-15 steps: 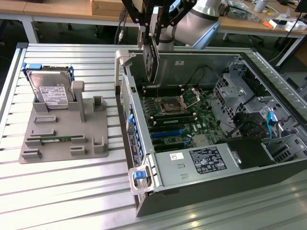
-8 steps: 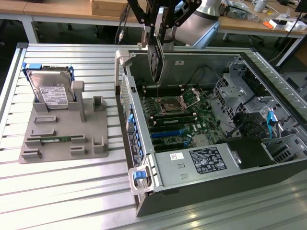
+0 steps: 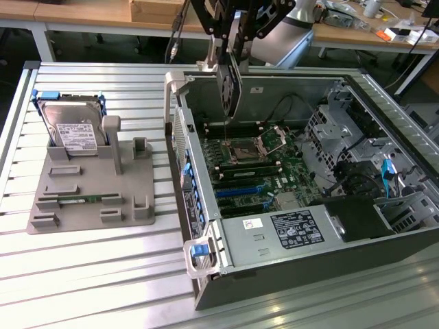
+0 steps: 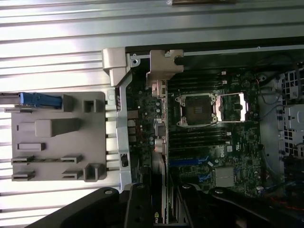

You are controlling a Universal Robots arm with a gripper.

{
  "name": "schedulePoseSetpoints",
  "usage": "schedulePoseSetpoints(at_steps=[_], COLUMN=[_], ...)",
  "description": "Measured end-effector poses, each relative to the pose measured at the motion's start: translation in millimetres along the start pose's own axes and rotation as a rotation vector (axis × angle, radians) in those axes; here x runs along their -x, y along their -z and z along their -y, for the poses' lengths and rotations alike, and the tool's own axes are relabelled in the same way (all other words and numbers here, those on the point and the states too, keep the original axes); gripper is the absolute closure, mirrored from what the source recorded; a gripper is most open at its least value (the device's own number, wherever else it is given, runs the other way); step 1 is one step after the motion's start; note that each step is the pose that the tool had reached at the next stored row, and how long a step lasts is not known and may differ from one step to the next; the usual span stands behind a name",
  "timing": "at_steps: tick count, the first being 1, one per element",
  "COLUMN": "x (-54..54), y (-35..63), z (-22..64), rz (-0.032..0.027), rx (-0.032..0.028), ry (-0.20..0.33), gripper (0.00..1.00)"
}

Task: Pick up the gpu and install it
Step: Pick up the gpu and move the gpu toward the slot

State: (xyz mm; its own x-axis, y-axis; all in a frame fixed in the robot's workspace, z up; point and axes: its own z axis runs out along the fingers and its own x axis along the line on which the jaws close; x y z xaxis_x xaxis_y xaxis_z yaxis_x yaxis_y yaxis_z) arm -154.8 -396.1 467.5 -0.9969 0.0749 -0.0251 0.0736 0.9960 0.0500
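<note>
gripper [image 3: 230,48]: closed tight on the gpu [image 3: 230,86], holding it by its top | gpu: hangs upright over the green board [image 3: 257,171] in the open computer case [image 3: 288,264] | hard drive [image 3: 74,130]: stands on the gray holder [image 3: 89,199], well apart

Gripper [image 4: 164,210] clamping gpu [image 4: 161,128] edge-on, above motherboard [image 4: 213,142] in open case [image 4: 121,118]; grey fixture [image 4: 57,137] beside the case

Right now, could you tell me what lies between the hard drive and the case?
In the exterior view: two posts of the gray holder, then bare table slats.
</note>
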Motion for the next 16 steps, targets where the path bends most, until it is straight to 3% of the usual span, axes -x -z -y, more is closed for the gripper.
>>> schedulePoseSetpoints(at_steps=[16], x=[12.4], y=[-0.8], z=[-0.9], rz=[0.0], rx=[0.0001], ry=[0.0], gripper=[0.74])
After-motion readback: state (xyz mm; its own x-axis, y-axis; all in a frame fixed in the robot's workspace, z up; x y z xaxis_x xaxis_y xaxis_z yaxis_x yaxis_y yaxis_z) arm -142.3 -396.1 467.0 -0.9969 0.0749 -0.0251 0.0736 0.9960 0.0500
